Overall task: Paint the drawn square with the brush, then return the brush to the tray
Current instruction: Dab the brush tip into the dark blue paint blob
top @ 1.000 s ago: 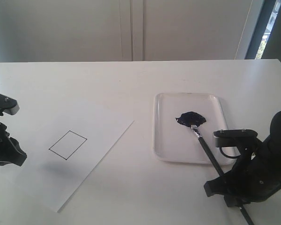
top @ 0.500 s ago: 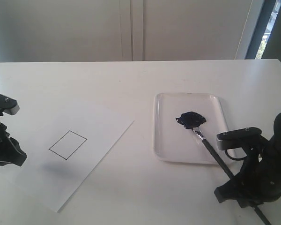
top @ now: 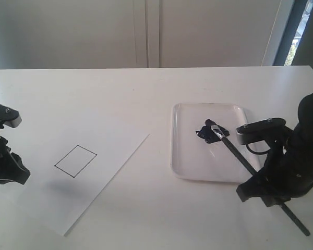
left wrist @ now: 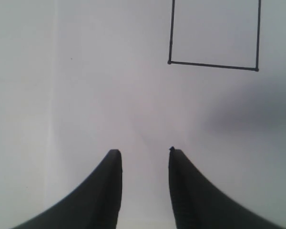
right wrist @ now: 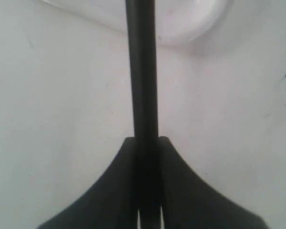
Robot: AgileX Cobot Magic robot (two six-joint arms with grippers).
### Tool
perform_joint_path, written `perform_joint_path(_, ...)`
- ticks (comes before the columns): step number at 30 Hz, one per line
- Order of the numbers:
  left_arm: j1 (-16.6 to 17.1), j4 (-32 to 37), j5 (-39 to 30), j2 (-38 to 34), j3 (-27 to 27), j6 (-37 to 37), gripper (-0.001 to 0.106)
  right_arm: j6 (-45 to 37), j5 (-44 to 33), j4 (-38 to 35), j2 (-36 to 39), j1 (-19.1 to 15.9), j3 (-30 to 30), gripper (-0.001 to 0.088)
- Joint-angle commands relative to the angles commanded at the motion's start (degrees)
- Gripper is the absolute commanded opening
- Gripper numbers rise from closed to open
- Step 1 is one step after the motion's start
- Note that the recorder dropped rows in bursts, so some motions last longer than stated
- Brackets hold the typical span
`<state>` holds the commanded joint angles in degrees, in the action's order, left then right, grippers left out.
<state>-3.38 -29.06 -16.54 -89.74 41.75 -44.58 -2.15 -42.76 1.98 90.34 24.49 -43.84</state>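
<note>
Clamping the brush (top: 235, 156), right gripper (right wrist: 145, 141) overhangs seemingly matte white table (top: 94, 88); left gripper (left wrist: 144, 152) gapes.

A plain white flat surface (top: 146, 88) carries two things. A flat white rectangular paper sheet (top: 101, 174) lies slanted on it, beneath and ahead of the left end effector (left wrist: 143, 151). A shallow white translucent rectangular plastic tray (top: 190, 156) lies just ahead of the right end effector (right wrist: 147, 140), not touching the sheet.
</note>
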Motion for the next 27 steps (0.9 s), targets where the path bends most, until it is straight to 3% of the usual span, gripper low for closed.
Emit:
perform_joint_path(5, 0.0, 0.0, -0.7, 0.0, 0.0, 0.0, 0.038, 0.9, -1.1, 0.8, 1.7, 0.0, 0.0, 0.0000)
perform_joint_path(13, 0.0, 0.0, -0.8, 0.0, 0.0, 0.0, 0.038, 2.1, 3.8, 0.0, -0.3, 0.0, -0.1, 0.0000)
perform_joint_path(27, 0.0, 0.0, -1.0, 0.0, 0.0, 0.0, 0.038, 0.2, 0.1, -2.0, -5.3, 0.0, -0.1, 0.0000)
